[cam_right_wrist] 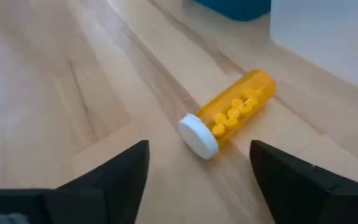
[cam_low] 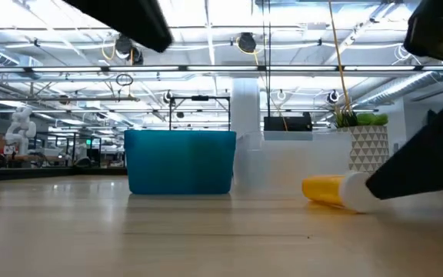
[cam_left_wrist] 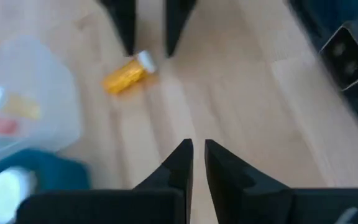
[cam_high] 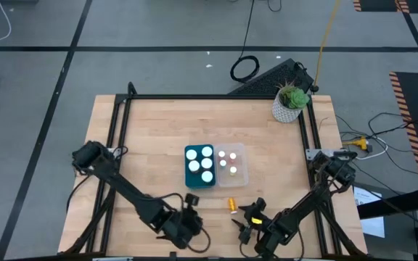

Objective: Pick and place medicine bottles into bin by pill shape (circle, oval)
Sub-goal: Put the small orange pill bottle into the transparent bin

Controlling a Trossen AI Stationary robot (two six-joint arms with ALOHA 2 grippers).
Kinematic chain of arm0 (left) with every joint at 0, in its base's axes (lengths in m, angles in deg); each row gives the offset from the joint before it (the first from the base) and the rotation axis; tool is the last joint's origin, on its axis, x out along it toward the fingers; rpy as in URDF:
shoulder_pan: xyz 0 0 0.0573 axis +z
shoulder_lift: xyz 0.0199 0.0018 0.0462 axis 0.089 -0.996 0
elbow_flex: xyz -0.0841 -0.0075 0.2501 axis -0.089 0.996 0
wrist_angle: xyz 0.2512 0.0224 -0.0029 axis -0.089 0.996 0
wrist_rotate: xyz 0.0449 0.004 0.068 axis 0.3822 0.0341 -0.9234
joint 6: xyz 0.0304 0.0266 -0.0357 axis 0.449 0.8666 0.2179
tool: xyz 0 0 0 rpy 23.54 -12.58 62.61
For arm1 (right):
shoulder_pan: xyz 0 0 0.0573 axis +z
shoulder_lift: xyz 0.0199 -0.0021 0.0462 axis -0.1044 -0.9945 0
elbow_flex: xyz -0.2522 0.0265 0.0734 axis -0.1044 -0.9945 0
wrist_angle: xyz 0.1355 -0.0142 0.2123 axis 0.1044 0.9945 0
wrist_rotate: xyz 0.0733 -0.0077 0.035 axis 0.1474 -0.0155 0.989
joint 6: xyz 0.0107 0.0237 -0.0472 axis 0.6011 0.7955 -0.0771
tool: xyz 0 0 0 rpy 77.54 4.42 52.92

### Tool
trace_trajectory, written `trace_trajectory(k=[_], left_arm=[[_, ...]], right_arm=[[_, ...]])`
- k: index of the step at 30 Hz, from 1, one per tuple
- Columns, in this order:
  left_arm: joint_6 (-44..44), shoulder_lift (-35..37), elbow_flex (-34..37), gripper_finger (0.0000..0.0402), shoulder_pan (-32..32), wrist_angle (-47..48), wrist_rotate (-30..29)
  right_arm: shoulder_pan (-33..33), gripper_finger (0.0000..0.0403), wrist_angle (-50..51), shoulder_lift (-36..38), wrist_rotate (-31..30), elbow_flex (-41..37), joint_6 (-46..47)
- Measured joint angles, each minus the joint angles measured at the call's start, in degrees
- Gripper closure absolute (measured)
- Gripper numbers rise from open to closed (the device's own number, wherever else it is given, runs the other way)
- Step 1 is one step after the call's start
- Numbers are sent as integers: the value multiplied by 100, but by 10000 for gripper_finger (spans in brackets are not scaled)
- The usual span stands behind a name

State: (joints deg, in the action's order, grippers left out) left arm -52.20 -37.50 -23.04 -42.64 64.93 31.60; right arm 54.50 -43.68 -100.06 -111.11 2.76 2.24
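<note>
An amber bottle (cam_right_wrist: 229,112) of yellow pills lies on its side on the wood near the table's front, its white cap (cam_right_wrist: 199,135) toward my right gripper (cam_right_wrist: 197,171). That gripper is open, low over the table, with its fingertips just short of the cap and touching nothing; the high view shows it (cam_high: 245,217) to the right of the bottle (cam_high: 232,204). My left gripper (cam_left_wrist: 196,149) is shut on nothing, in front of the teal bin (cam_high: 199,166). The teal bin holds several white-capped bottles. The clear bin (cam_high: 232,164) beside it holds a few small ones.
The two bins stand side by side at the table's middle, the teal one (cam_low: 179,161) on the left and the clear one (cam_low: 283,165) on the right. A potted plant (cam_high: 290,103) stands at the far right corner. A black frame runs along the table's edges.
</note>
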Motion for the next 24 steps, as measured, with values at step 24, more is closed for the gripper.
trace_trajectory(k=[24], left_arm=[[-1347,1889,3048,357,-578,-1920,-335]], right_arm=[[-310,180,685,7,285,-22,307]])
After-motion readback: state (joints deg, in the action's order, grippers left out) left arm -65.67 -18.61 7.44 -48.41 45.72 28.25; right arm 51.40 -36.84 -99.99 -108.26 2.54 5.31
